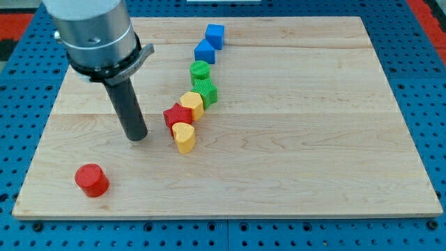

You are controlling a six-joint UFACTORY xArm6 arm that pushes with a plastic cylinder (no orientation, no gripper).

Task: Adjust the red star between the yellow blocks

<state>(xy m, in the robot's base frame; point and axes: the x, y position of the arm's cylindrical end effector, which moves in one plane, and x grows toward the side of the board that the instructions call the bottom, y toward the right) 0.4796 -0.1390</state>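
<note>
The red star (177,116) sits on the wooden board (293,125), wedged between a yellow block (191,104) above it and a yellow heart-shaped block (184,137) below it, touching both. It sticks out slightly to the view's left of them. My tip (136,137) rests on the board to the view's left of the red star and the yellow heart, a short gap away from both.
A green star-like block (205,90), a green cylinder (200,70), a blue triangular block and a blue cube (205,51) (215,35) continue the line toward the view's top. A red cylinder (91,180) stands alone at the view's bottom left.
</note>
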